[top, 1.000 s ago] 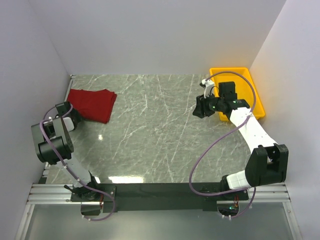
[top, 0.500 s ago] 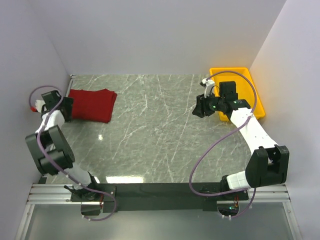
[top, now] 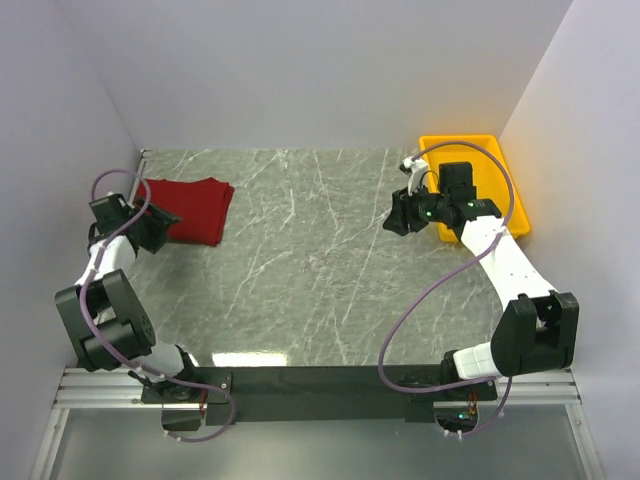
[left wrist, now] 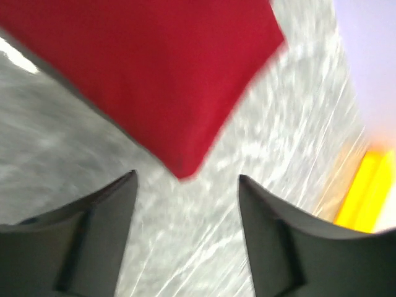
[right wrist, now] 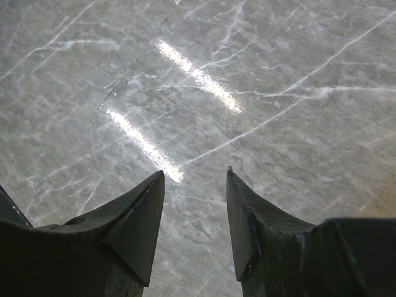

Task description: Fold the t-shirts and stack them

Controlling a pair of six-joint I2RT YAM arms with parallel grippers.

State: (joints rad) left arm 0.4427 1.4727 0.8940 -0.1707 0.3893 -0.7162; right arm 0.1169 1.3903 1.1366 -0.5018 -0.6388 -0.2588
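Note:
The dark red t-shirt [top: 190, 208] lies folded into a flat rectangle at the far left of the marble table. In the left wrist view the t-shirt [left wrist: 148, 80] fills the upper part, one corner pointing down toward the gap between the fingers. My left gripper [top: 160, 222] hovers at the shirt's near left corner, open and empty; it also shows in its own view [left wrist: 187, 180]. My right gripper [top: 398, 216] is open and empty over bare marble at the right, as its own view [right wrist: 195, 174] shows.
A yellow plastic tray [top: 500, 160] stands at the far right corner behind the right arm; its edge shows in the left wrist view [left wrist: 365, 185]. White walls close in the table on the left, back and right.
My left arm has swung from low beside the shirt's near left edge up along the left wall and back over the shirt's corner. The right arm and the shirt have not moved.

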